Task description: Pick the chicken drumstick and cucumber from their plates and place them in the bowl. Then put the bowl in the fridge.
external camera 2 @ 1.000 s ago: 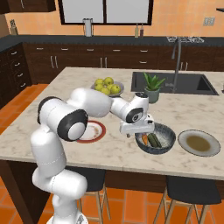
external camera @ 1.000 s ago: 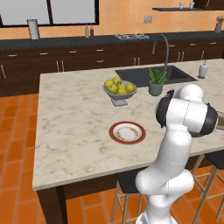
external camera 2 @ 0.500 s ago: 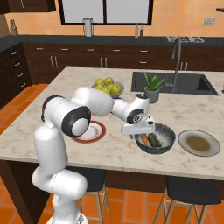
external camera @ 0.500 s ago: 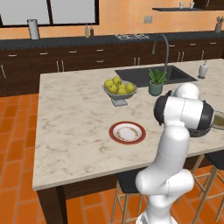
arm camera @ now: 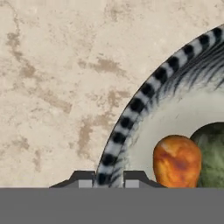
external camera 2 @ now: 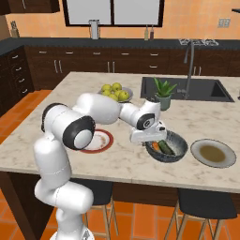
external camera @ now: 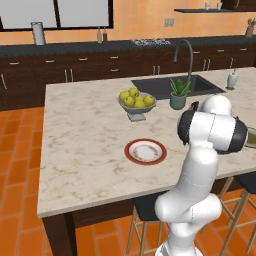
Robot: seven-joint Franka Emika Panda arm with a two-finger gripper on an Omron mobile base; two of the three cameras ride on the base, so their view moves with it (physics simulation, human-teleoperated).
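Marble-patterned beige stone covers the kitchen island (external camera 2: 93, 161), and near its front edge sits the dark grey bowl (external camera 2: 182, 149), with the chicken drumstick (external camera 2: 155, 146) and the cucumber (external camera 2: 165, 147) lying side by side inside it, touching. In the hand view the drumstick (arm camera: 177, 161) is a glossy orange-brown lump on the bowl's pale inner floor, with the dark green cucumber (arm camera: 214, 151) pressed against its right side. The gripper (arm camera: 109, 178) straddles the bowl's rim (arm camera: 131, 114), a band of black and pale grey patches: one dark fingertip stands just outside the rim over the stone, the other just inside, and the jaws are clenched on that rim. From the right base view the gripper (external camera 2: 146, 137) hangs over the bowl's left edge, the white arm reaching across from the left. The red-rimmed white plate (external camera 2: 99, 140) lies bare on the island to the left of the bowl, partly behind the arm's elbow; in the left base view this plate (external camera: 145, 151) sits mid-counter. The olive-beige plate (external camera 2: 213, 153) rests just right of the bowl, close to it; whether they touch cannot be told. Behind stand a silver pedestal bowl of yellow fruit (external camera 2: 115, 93), a spiky potted plant (external camera 2: 163, 93) and the dark sink (external camera 2: 187, 89) with its curved faucet (external camera 2: 189, 58).
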